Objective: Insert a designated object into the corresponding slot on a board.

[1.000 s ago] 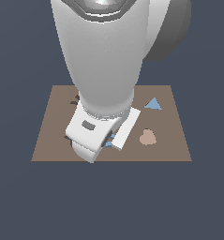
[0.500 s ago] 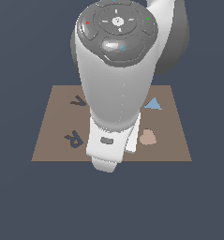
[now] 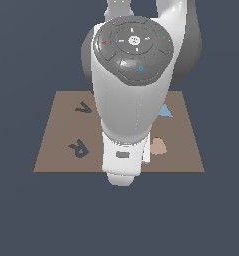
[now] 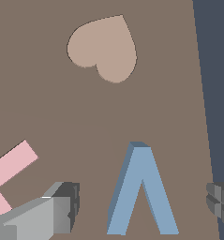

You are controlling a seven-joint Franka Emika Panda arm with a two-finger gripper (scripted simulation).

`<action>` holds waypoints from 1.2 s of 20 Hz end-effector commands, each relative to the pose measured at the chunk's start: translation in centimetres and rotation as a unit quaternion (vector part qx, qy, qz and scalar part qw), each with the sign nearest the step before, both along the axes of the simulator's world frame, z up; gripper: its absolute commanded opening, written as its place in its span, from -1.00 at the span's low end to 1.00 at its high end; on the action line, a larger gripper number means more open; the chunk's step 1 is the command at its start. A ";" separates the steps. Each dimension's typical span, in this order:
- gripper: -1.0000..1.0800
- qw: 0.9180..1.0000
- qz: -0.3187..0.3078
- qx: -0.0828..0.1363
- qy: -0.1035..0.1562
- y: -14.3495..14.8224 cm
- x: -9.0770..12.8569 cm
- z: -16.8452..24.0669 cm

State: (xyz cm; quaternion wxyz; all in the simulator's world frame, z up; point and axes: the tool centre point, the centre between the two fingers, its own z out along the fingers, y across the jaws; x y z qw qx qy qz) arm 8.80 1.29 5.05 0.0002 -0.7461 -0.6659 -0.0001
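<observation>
Straddling the small flat light-blue letter V piece point(image 4: 141, 192), the gripper point(image 4: 141, 206) had its fingers spread wide, touching nothing. Nothing was grasped yet; pickup and insertion remained. Farther off, toward ten o'clock across the flat brown square board point(image 3: 61, 145), the dark grey V-shaped recess point(image 3: 83, 106) waited unfilled.

A tan heart piece point(image 4: 104, 47) is lying flat, well apart from a pink letter T point(image 4: 8, 176) that is showing only partly. A light-blue solid triangle point(image 3: 165, 111) is peeking out, a dark R-shaped recess point(image 3: 79, 148) sitting opposite.
</observation>
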 end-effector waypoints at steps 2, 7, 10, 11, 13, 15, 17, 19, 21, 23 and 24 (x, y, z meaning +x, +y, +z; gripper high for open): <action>0.92 1.000 0.002 0.000 0.000 0.0 0.0 0.0; 0.92 1.000 0.003 0.000 0.000 0.0 0.0 -1.0; 0.92 1.000 0.004 0.000 0.000 0.1 0.0 -1.9; 0.92 1.000 0.004 0.000 0.000 0.0 0.0 -2.0; -1.00 1.000 0.004 0.000 0.000 0.0 0.0 -2.1; -1.00 1.000 0.004 0.000 0.000 0.0 0.0 -2.1; -1.00 1.000 0.004 0.000 0.000 0.0 0.0 -2.1; -1.00 1.000 0.004 0.000 0.000 0.0 0.0 -2.1; -1.00 1.000 0.004 0.000 0.000 0.0 0.0 -2.1; -1.00 1.000 0.004 0.000 0.000 0.0 0.0 -2.0; -1.00 1.000 0.004 0.000 0.000 0.0 0.0 -2.0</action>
